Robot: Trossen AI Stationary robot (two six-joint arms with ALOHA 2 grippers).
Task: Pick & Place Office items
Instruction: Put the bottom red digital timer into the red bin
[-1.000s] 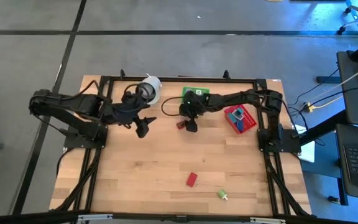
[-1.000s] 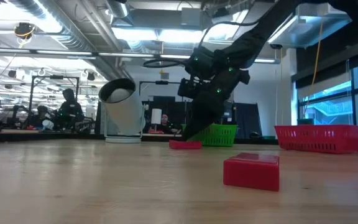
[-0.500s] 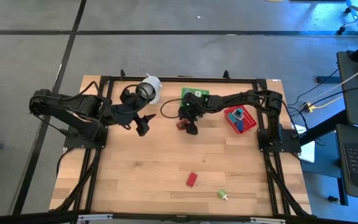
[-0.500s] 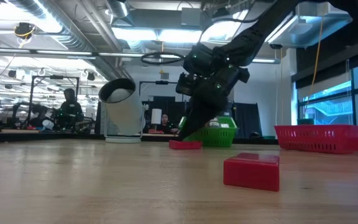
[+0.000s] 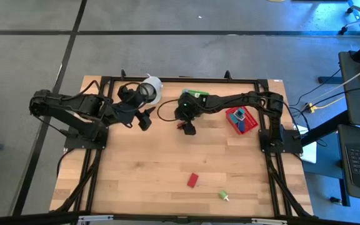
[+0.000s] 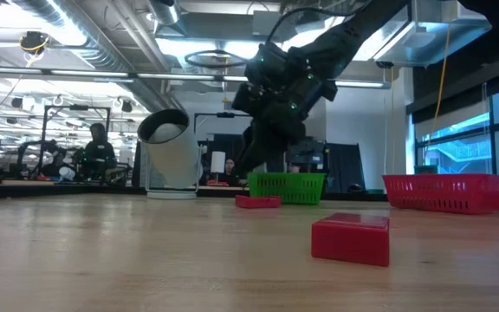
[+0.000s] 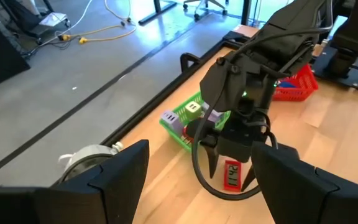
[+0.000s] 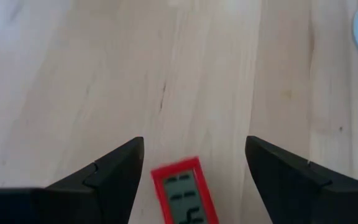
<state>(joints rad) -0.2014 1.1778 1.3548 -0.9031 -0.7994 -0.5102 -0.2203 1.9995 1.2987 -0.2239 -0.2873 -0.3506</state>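
My right gripper is open and hangs above a flat red piece with a small display. The piece lies flat on the wood between the finger lines, untouched. My left gripper is open, to the left of it and facing it, near the white roll. A red block and a small green piece rest on the near part of the table. The green basket holds several small pieces.
The green basket sits by the far edge behind the right gripper. The red basket stands to its right, and the white roll to its left. Bare wood spreads across the near half.
My right gripper has risen from table height beside the flat red piece to well above it, drifting slightly to the left. The piece has stayed flat on the wood. My left gripper has shifted a little toward the far edge, nearer the white roll.
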